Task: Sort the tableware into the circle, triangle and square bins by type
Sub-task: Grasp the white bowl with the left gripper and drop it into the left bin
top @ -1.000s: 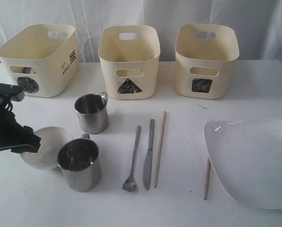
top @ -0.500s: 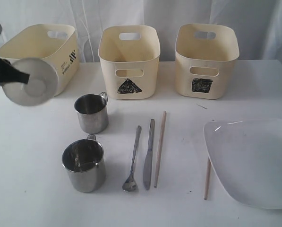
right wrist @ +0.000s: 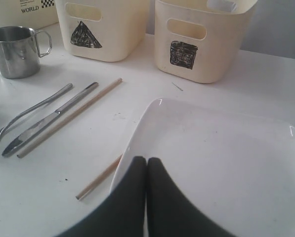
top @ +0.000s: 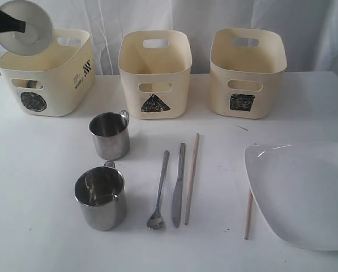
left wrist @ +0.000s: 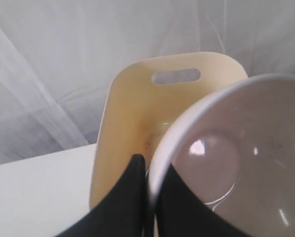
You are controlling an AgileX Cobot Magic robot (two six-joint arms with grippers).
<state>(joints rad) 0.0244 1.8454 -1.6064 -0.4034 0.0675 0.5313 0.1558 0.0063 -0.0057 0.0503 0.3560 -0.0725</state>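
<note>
My left gripper (top: 17, 26) is shut on the rim of the white bowl (top: 27, 25), holding it tilted in the air over the circle bin (top: 50, 71). The left wrist view shows that bowl (left wrist: 236, 158) pinched between the black fingers (left wrist: 132, 182) above the bin (left wrist: 132, 113). Two steel mugs (top: 110, 135) (top: 100, 196), spoon (top: 158, 191), knife (top: 178, 184) and two chopsticks (top: 192, 177) (top: 248, 213) lie on the table. The white plate (top: 304, 190) sits at the right. My right gripper (right wrist: 147, 162) is shut and empty above the plate (right wrist: 221, 158).
The triangle bin (top: 155, 72) and the square bin (top: 246, 71) stand at the back beside the circle bin. A white curtain hangs behind them. The plate overhangs one chopstick near the table's right edge.
My left gripper has lifted the white bowl from beside the near mug, up and back, to above the circle bin. The right arm has not moved.
</note>
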